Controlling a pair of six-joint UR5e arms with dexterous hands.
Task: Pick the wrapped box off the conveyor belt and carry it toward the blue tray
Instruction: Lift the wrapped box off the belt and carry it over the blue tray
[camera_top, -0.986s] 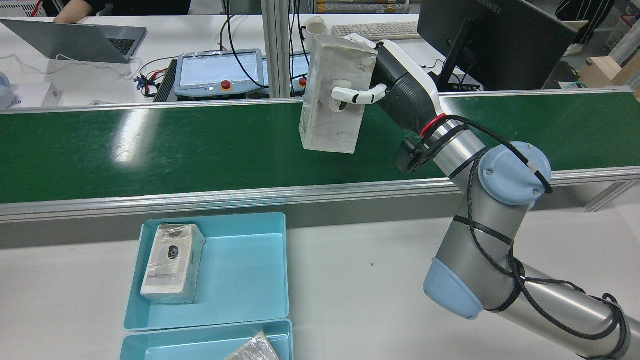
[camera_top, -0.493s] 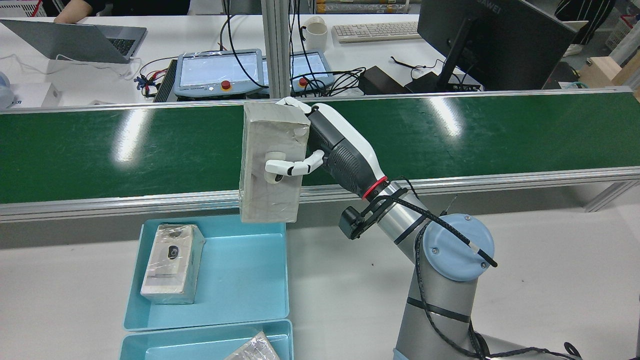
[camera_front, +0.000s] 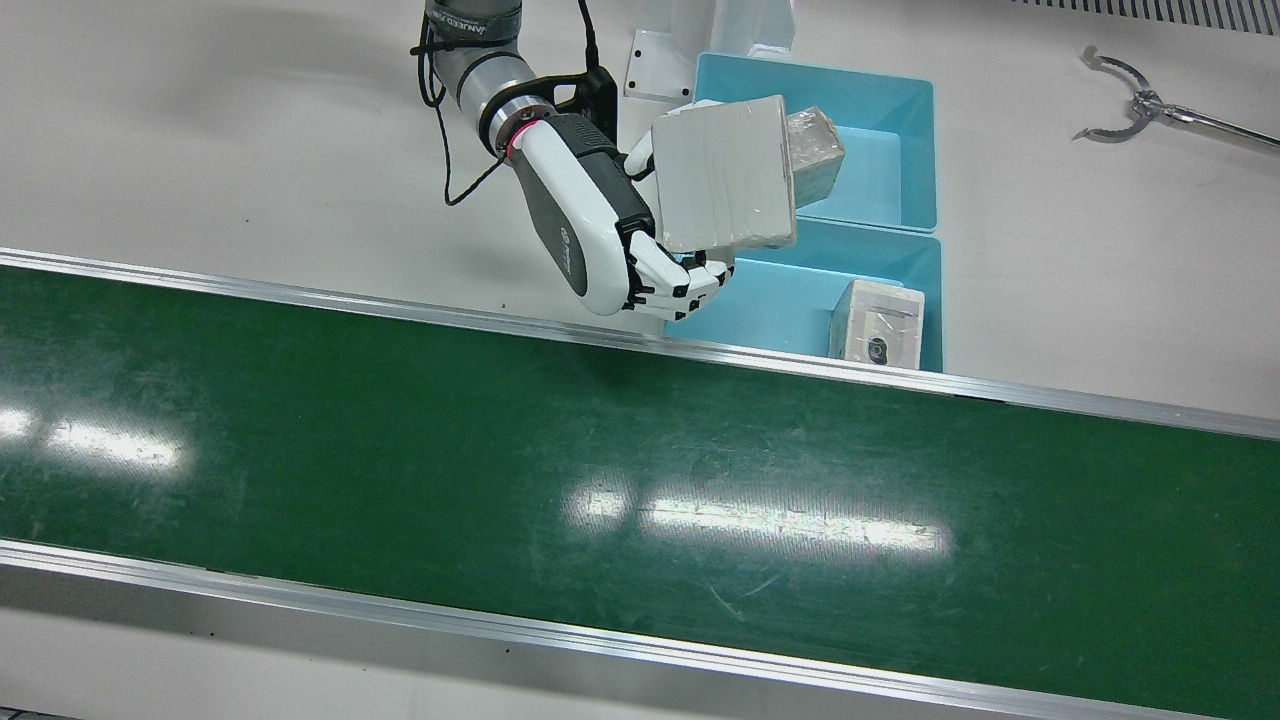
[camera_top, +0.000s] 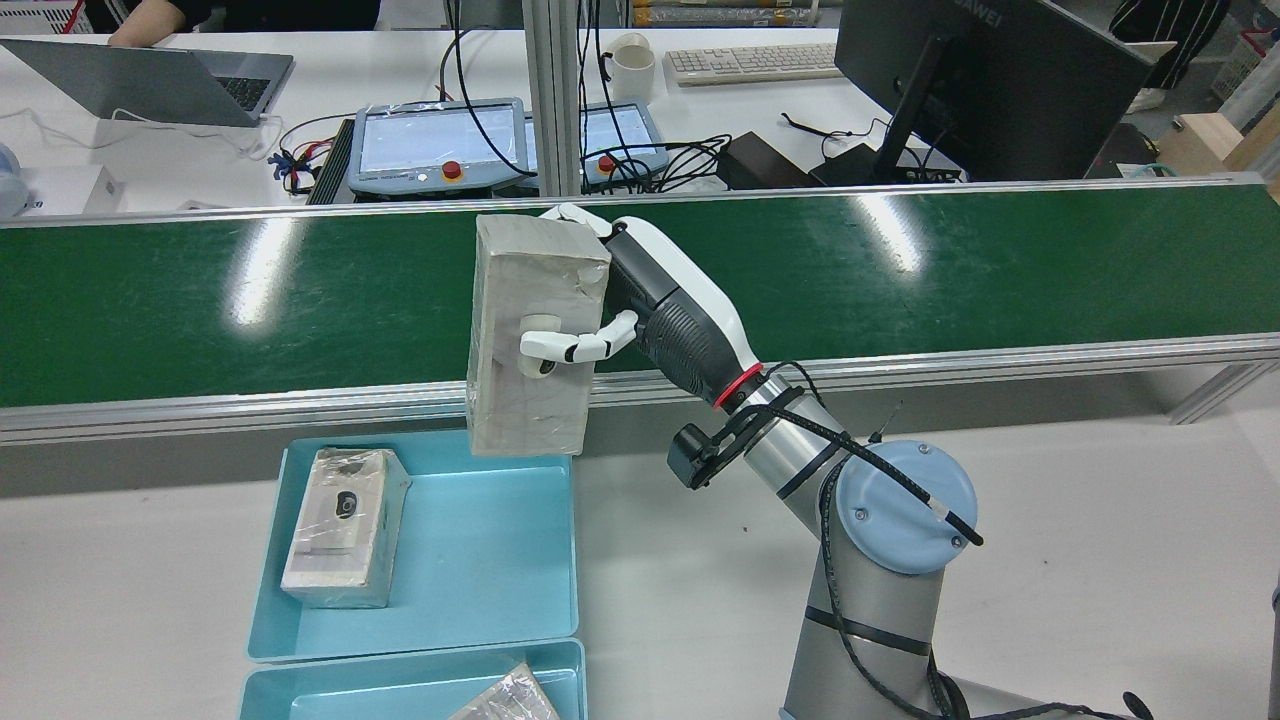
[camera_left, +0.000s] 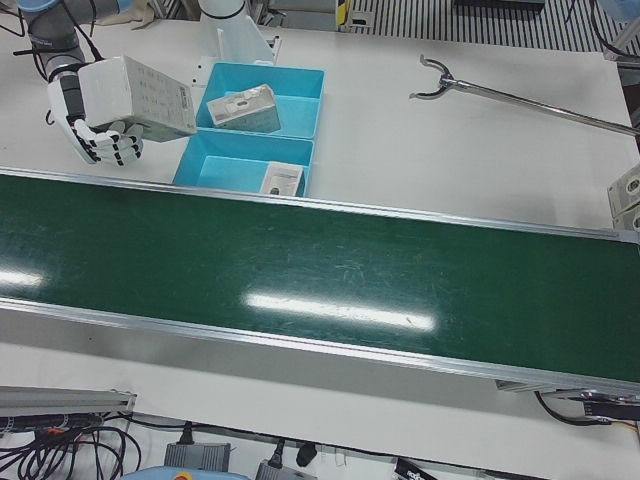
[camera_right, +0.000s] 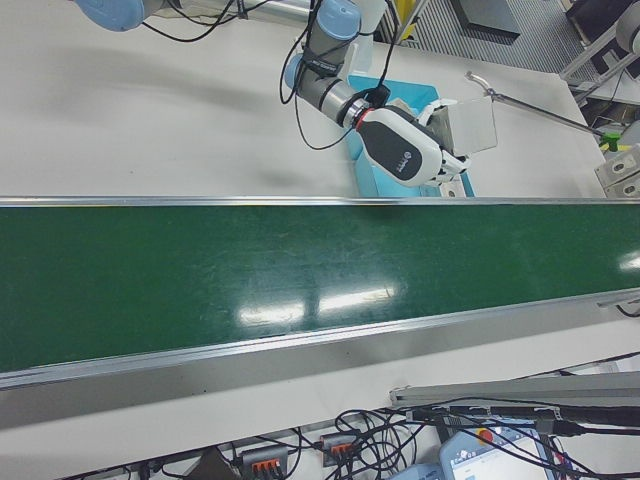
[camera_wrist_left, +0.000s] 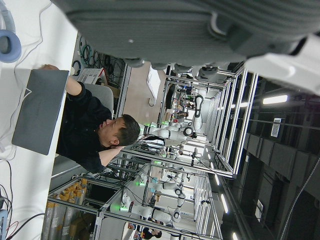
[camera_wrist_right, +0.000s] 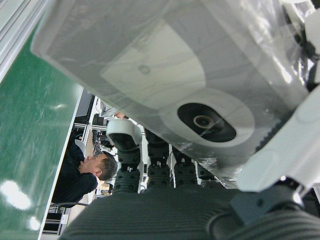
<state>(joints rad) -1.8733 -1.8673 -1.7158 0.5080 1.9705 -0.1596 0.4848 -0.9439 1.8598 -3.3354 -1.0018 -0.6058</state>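
Note:
My right hand is shut on the wrapped box, a pale box in clear film, held upright in the air. It hangs over the near rail of the green conveyor belt, just above the far right corner of the blue tray. In the front view the hand holds the box over the tray's edge. The box also fills the right hand view. My left hand shows only as a dark edge in its own view.
A smaller wrapped box lies in the tray's left half. A second blue tray nearer the robot holds a wrapped item. A metal grabber tool lies on the table. Teach pendants stand beyond the belt.
My right hand has carried the box from above the belt's far side back and to the left, and now it hangs over the near rail by the tray. The grip is unchanged.

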